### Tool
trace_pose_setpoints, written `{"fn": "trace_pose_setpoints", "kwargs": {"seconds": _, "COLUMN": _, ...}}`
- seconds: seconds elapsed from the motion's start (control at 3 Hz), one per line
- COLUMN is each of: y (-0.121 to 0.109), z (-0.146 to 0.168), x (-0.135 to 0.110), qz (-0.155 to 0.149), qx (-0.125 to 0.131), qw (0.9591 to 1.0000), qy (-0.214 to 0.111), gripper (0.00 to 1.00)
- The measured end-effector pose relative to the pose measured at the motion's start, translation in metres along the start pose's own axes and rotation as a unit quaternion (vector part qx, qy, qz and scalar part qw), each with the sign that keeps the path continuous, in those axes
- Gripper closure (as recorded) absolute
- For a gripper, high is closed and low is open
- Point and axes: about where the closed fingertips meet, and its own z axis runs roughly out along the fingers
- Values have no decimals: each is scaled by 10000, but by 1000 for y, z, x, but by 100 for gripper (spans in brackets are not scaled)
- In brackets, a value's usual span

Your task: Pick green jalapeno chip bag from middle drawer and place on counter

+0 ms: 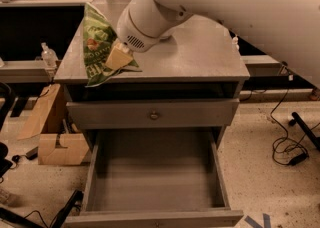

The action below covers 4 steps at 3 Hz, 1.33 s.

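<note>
- The white arm (240, 2) is the biggest thing. It comes in from the upper right and crosses above the cabinet, and its round wrist is over the left half of the tabletop (200, 57).
- The speckled floor (270, 192) lies around the cabinet. Some black cables (285, 147) lie on it at the right.
- The tabletop is grey, flat and a little scuffed. The part to the right of the wrist is bare.
- The middle drawer (155, 172) is pulled far out toward the camera. Its grey floor and low side walls are in view, and nothing lies inside.
- Above it there is a closed grey drawer front (200, 114), with a small round metal knob (154, 115) in its middle.
- A cardboard box (52, 137) stands on the floor just beside the left side of the cabinet.
- The green jalapeno chip bag (97, 47) is at the front left corner of the tabletop, not in the drawer. It stands nearly upright. Its lower corner hangs a little over the front edge, in front of the dark gap under the top.
- The tool (116, 59) is at the end of the wrist, low over the front left part of the tabletop. It pinches the bag: one tan finger (119, 57) lies pressed against the right side of the foil, and the other finger is hidden.
- A small clear bottle (48, 56) stands on a lower shelf at the left, well apart from the bag.
</note>
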Motion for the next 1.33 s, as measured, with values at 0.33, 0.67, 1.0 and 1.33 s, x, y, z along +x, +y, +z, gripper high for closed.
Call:
{"fn": "trace_pose_setpoints", "kwargs": {"seconds": 0.33, "y": -52, "z": 30, "x": -1, "qz": 321, "qx": 206, "qw": 9992, "qy": -101, "gripper": 100}}
{"fn": "trace_pose_setpoints", "kwargs": {"seconds": 0.67, "y": -105, "z": 65, "x": 2, "qz": 616, "qx": 354, "qw": 9973, "qy": -192, "gripper": 100}}
{"fn": "trace_pose_setpoints", "kwargs": {"seconds": 1.0, "y": -141, "z": 95, "x": 5, "qz": 821, "qx": 390, "qw": 9954, "qy": -302, "gripper": 100}}
{"fn": "trace_pose_setpoints", "kwargs": {"seconds": 1.33, "y": -147, "z": 99, "x": 3, "qz": 836, "qx": 412, "qw": 9951, "qy": -340, "gripper": 82}}
